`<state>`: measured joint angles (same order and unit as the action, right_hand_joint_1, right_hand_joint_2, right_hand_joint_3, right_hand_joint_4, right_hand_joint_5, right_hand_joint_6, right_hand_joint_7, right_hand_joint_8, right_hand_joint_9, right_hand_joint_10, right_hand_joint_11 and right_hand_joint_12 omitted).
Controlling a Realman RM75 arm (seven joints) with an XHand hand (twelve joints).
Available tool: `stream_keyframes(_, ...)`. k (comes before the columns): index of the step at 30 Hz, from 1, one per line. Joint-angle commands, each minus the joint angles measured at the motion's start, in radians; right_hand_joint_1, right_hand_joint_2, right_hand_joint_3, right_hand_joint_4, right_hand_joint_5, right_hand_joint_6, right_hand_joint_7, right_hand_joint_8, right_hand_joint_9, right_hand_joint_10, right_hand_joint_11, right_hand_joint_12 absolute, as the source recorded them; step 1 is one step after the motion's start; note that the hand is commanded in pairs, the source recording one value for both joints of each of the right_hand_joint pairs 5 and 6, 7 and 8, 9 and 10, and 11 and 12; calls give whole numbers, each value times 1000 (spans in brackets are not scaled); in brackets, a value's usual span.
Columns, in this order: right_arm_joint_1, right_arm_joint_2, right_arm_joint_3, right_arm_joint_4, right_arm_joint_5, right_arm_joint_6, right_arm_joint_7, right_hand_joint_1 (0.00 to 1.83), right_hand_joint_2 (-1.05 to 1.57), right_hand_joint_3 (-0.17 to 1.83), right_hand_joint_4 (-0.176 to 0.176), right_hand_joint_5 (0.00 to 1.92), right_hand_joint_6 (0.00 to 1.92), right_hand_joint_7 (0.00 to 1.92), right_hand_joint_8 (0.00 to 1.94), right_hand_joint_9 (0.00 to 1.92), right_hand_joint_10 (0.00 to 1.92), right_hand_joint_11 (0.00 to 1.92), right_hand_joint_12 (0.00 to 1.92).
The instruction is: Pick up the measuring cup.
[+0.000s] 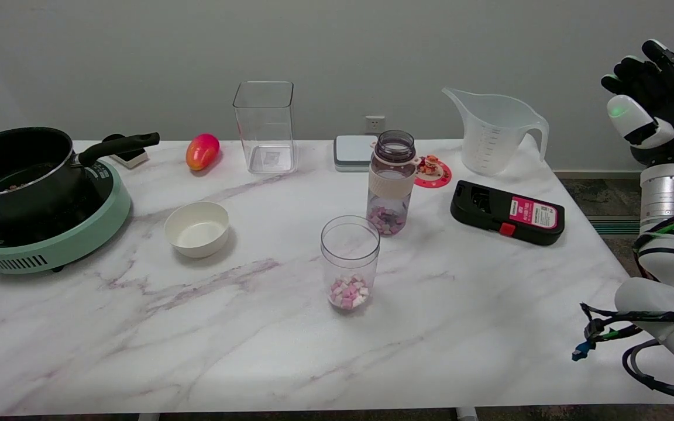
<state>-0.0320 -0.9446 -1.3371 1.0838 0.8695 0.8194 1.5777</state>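
The white marbled tabletop [489,327] carries, nearest the raised robot hand [656,111], a measuring cup [492,131] and black device [508,212]; farther off, a bottle [391,182], jar [350,263], bowl [196,228], perhaps a mango [202,151], and cooker [50,234].

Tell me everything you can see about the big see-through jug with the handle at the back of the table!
The measuring cup is a clear, slightly milky jug that looks like plastic. It has a pointed spout on its left, a curved handle on its right and faint measuring lines down its side. It looks empty and stands upright on the far right part of the marble table, behind the black device. Nothing else touches it; the right hand is up in the air, off to the right.
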Motion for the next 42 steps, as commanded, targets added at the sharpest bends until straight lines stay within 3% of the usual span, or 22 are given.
stream_keyframes(1,13,16,-44,-30,11,-4,144,1224,-347,1182,0,496,496,578,578,595,595,680,680)
stream_keyframes(7,13,16,-87,-20,11,7,226,1217,-345,1193,0,495,495,553,553,594,594,647,647)
stream_keyframes(33,8,9,-270,149,-6,26,215,1153,-125,1084,0,549,549,570,570,637,637,687,687)
stream_keyframes(42,8,10,-261,180,-173,-71,183,1171,-78,982,0,544,544,599,599,667,667,724,724)
